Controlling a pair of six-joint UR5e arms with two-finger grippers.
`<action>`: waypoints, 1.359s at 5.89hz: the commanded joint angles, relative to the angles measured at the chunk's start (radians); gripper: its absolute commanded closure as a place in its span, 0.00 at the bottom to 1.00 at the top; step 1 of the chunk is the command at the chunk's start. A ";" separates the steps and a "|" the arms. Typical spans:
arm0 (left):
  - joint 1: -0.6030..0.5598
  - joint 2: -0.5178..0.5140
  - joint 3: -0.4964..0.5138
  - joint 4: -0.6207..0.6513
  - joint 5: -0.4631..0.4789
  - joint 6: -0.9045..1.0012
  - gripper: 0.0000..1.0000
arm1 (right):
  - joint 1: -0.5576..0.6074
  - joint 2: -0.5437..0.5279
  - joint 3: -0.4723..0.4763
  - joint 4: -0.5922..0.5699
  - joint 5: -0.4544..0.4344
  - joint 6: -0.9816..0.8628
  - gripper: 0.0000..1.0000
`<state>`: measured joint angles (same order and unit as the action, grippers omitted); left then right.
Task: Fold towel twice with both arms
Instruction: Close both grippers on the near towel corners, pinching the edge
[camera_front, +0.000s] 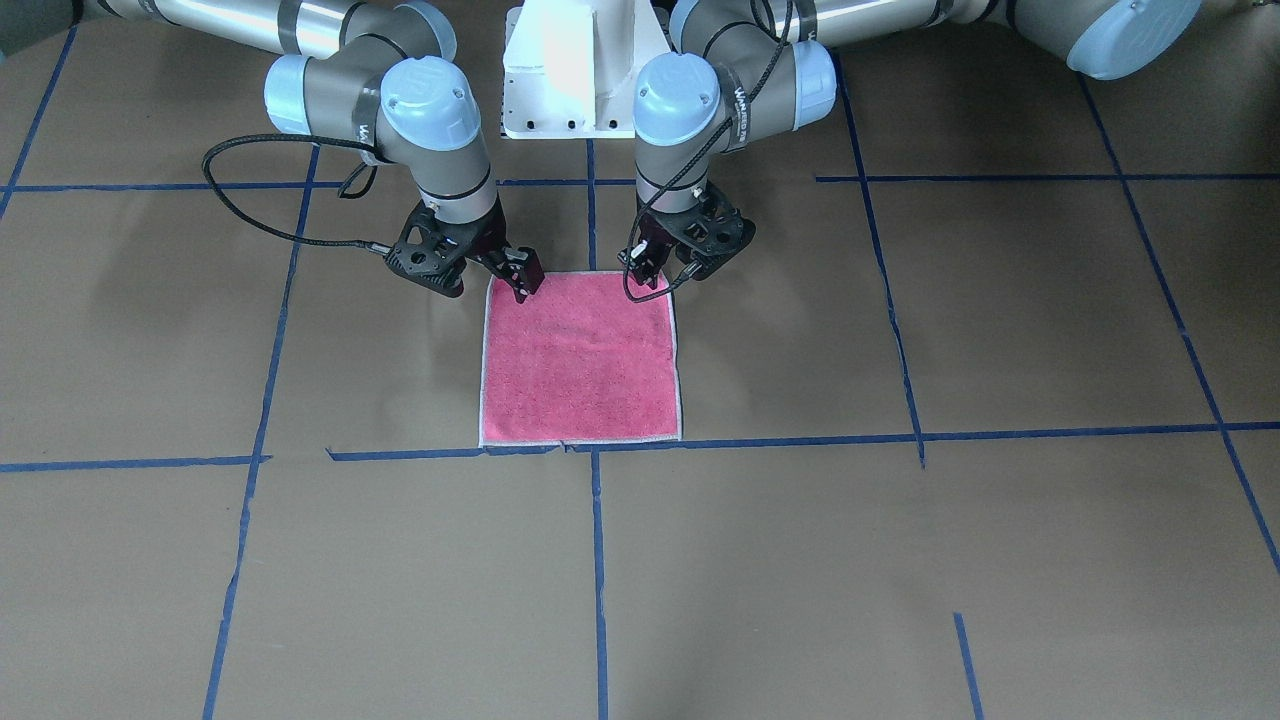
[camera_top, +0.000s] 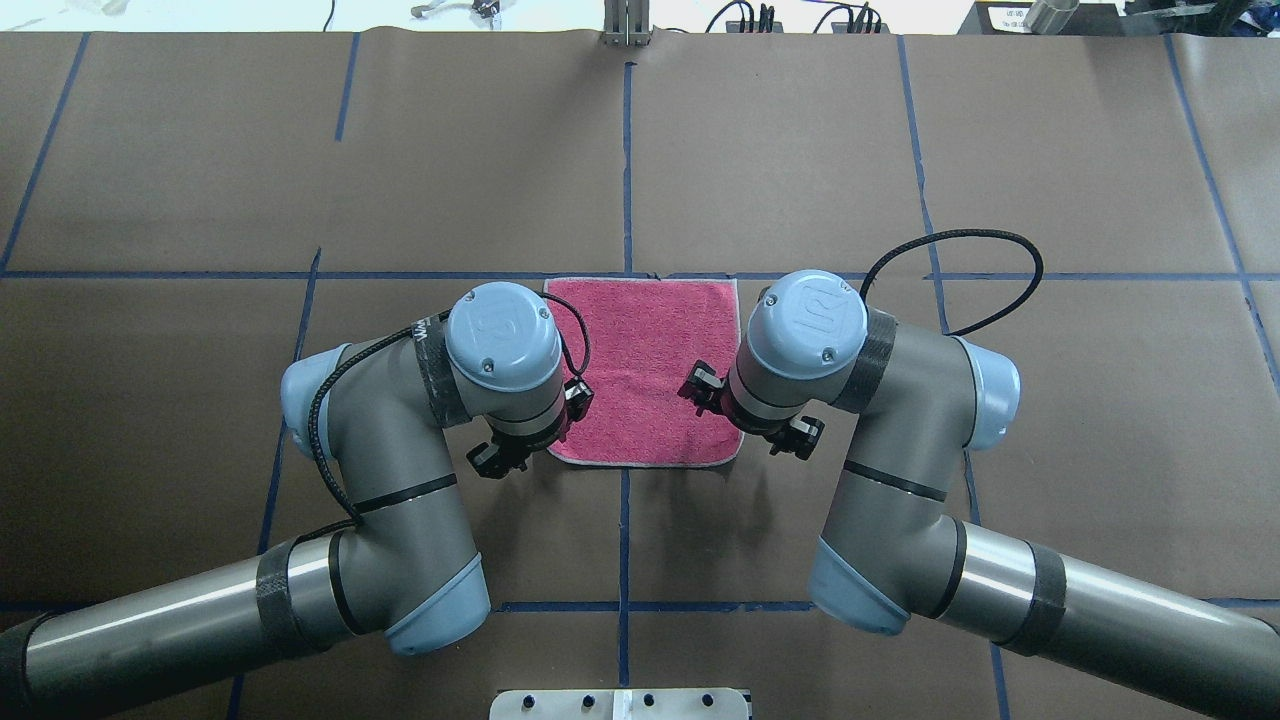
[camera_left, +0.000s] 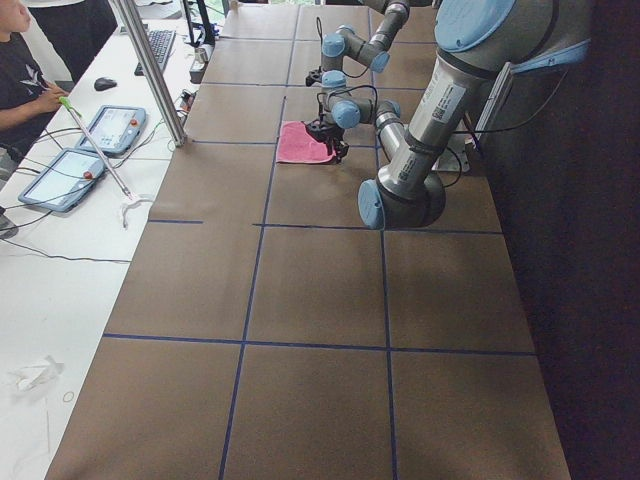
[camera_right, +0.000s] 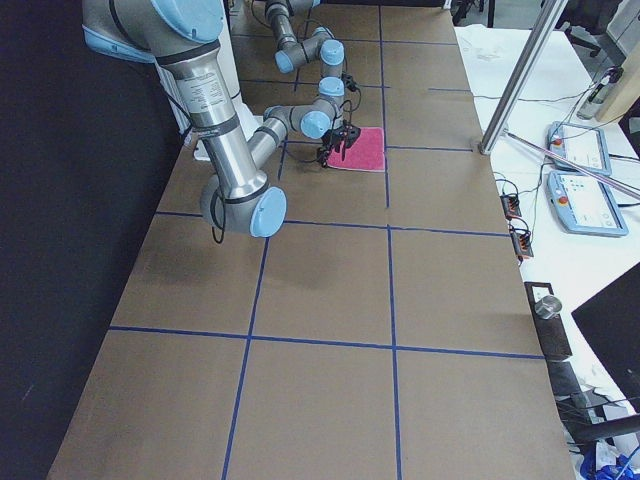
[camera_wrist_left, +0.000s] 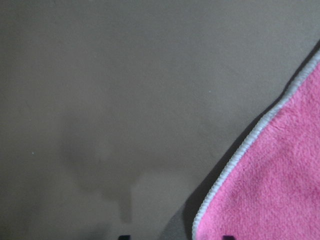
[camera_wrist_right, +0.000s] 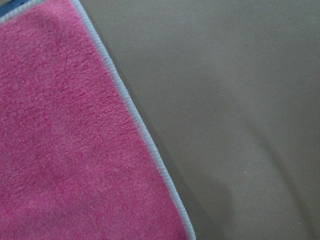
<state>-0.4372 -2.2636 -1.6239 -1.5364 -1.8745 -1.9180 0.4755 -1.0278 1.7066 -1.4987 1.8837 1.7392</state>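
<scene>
Pink towel flat, both pincers down at its corners

The towel (camera_front: 580, 360) lies spread out pink side up, mid tabletop (camera_front: 900, 560), with its far edge along a blue tape line (camera_front: 750, 440). The left pincer (camera_front: 650, 280) is at the robot-side left corner, fingers apart either side of the border. The right pincer (camera_front: 522, 280) is at the other robot-side corner, and it's wide open.

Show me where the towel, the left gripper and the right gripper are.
towel (camera_front: 580, 360): front-facing view, middle of its pink face.
left gripper (camera_front: 672, 267): front-facing view, midway between its fingertips.
right gripper (camera_front: 488, 281): front-facing view, midway between its fingertips.
</scene>
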 joint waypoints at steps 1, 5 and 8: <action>0.000 0.001 0.001 -0.018 0.000 -0.003 0.49 | 0.000 0.000 0.010 -0.002 0.002 0.014 0.00; 0.000 0.003 0.015 -0.039 0.002 -0.009 0.55 | 0.000 -0.002 0.008 -0.002 0.002 0.014 0.00; 0.000 -0.001 0.013 -0.039 0.000 -0.015 0.80 | 0.000 -0.002 0.008 -0.002 0.000 0.014 0.00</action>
<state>-0.4372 -2.2630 -1.6098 -1.5750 -1.8742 -1.9321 0.4755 -1.0293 1.7150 -1.5002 1.8838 1.7534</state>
